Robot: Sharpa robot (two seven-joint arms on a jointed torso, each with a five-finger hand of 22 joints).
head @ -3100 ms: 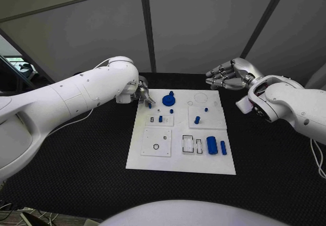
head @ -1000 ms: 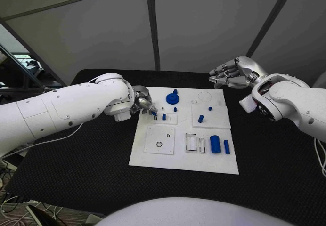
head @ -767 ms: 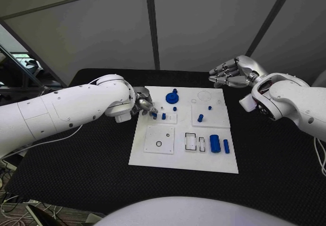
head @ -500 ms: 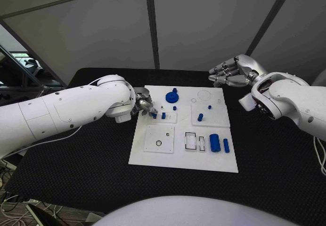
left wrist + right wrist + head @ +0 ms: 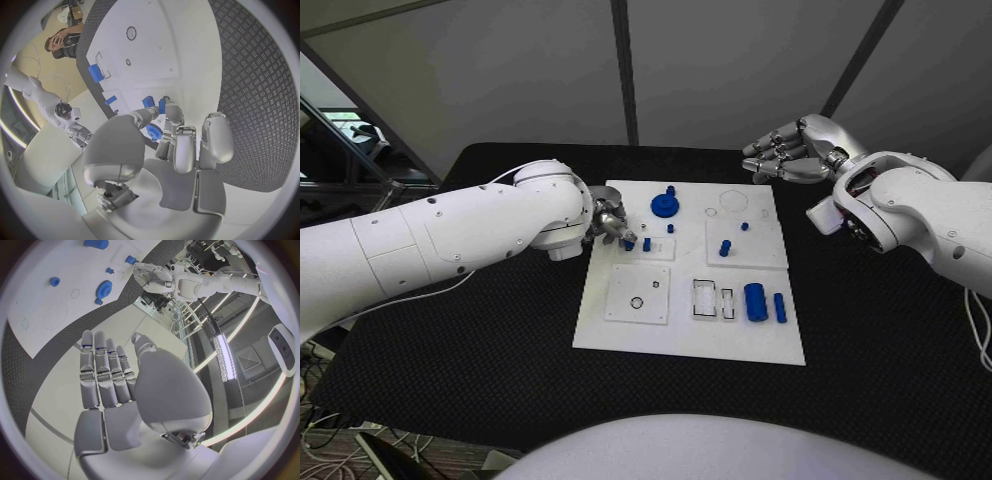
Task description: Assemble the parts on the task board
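The white task board [image 5: 687, 330] lies mid-table. My left hand [image 5: 609, 226] hovers at its far left corner and pinches a small blue peg [image 5: 627, 243] [image 5: 162, 105] between its fingertips, just beside another upright blue peg [image 5: 646, 245]. A blue gear [image 5: 664, 206] [image 5: 103, 288] sits at the board's far edge. More blue pegs [image 5: 726, 247] stand on the right inset plate. A blue cylinder [image 5: 754, 302] and a thin blue bar [image 5: 779, 308] lie at the right. My right hand [image 5: 790, 150] [image 5: 119, 385] hangs beyond the far right corner, fingers apart, holding nothing.
A square inset plate with a ring hole [image 5: 638, 296] and two narrow rectangular slots [image 5: 714, 301] sit in the board's near half. Black matting [image 5: 473, 370] surrounds the board. My left forearm [image 5: 459, 240] stretches over the table's left side.
My left hand has edged a little along the board's left edge with the small peg, closer to the standing peg. The right hand has barely moved.
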